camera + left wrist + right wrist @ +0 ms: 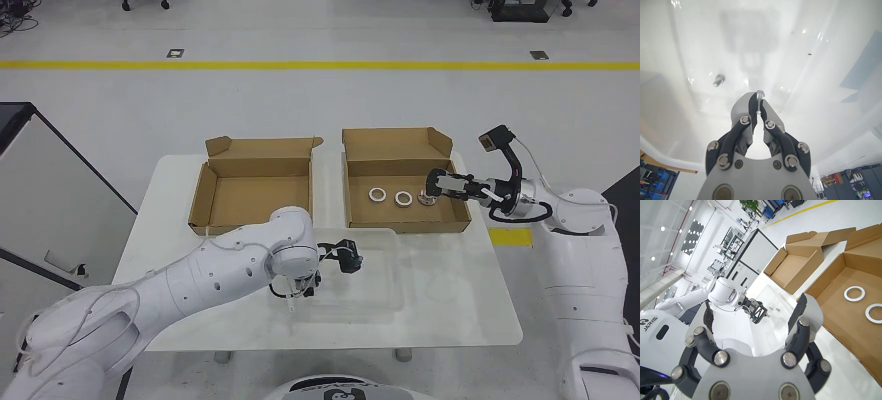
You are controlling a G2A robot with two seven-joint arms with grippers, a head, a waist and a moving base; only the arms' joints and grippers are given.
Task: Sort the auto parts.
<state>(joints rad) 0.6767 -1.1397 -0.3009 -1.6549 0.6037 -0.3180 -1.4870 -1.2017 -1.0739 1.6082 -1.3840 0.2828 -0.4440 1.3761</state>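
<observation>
White tray (pixel 810 94), left fingers (pixel 752 108) pinching bolt (pixel 759 101)

Industrial lab: yellow floor line (pixel 320 65), equip. racks (pixel 730 243).

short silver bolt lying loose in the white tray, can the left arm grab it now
Probably not yet: the left claw is shut on a long silver bolt. The way itself looks free, only bare white plastic tray lying between it and the short silver bolt.
</observation>
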